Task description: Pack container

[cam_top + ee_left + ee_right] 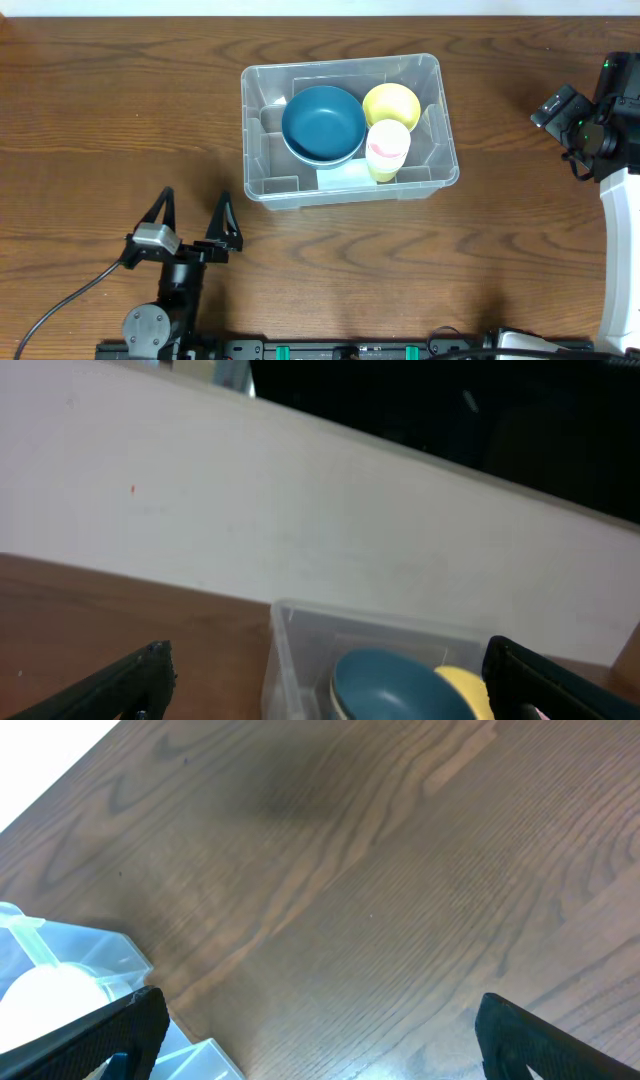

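Wooden table (100,120): container (268,160) sits ahead of left jaws, beside right jaws; both gape empty.

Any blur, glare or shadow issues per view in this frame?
Overhead: sharp, evenly lit, only faint highlights on the container walls. Left wrist: soft all over, blue bowl fuzzy, top right nearly black. Right wrist: wood grain crisp, a dark shadow patch on the table, top-left corner blown out white, container corner blurred.
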